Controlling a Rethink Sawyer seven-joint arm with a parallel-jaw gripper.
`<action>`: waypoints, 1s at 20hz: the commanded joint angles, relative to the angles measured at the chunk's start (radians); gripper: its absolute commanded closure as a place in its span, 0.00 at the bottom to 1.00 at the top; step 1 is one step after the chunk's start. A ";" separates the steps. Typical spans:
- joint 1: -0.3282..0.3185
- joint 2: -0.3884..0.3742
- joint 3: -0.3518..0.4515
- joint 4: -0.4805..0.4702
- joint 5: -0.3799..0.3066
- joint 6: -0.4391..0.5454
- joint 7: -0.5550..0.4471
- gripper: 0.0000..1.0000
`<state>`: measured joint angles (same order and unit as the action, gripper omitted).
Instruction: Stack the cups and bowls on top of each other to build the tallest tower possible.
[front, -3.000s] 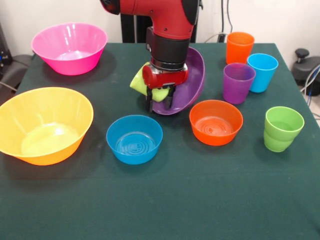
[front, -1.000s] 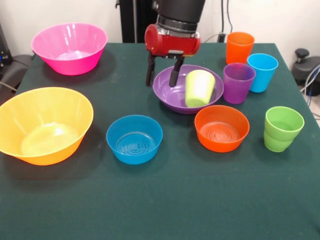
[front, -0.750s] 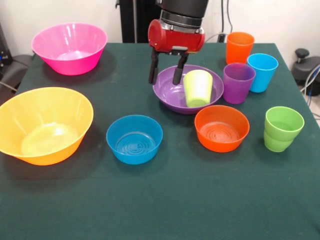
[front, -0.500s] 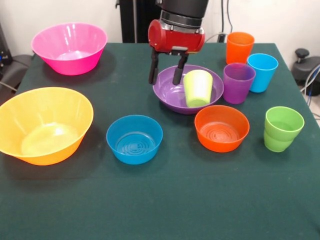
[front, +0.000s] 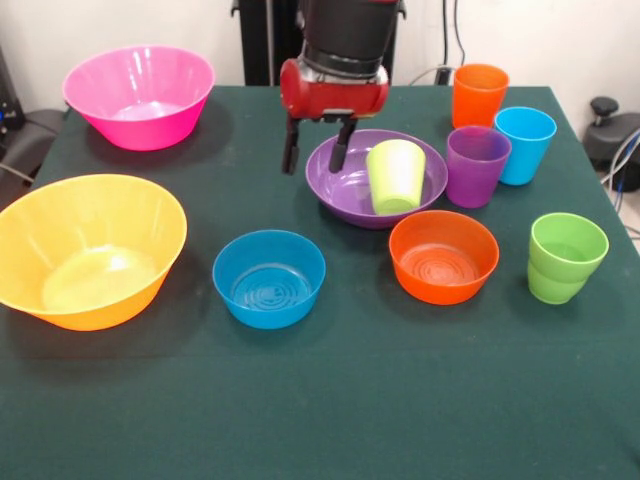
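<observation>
Nearest me... the small blue bowl (front: 269, 278) and orange bowl (front: 443, 256) sit empty on the green table (front: 330, 400). Behind them the wide purple bowl (front: 376, 178) holds the lime-yellow cup (front: 395, 176). My gripper (front: 313, 155) hangs spread wide and empty above that bowl's left rim, its 2 fingers (front: 291, 152) touching nothing.
</observation>
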<state>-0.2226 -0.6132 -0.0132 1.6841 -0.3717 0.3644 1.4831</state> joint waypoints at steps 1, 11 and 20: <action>-0.064 0.122 0.182 0.015 -0.016 0.228 -0.126 0.00; -0.156 0.181 0.282 0.040 -0.055 0.186 -0.136 0.00; -0.193 0.171 0.336 0.064 -0.140 0.083 -0.113 0.00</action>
<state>-0.4132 -0.4699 0.1837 1.6998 -0.4161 0.5300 1.4831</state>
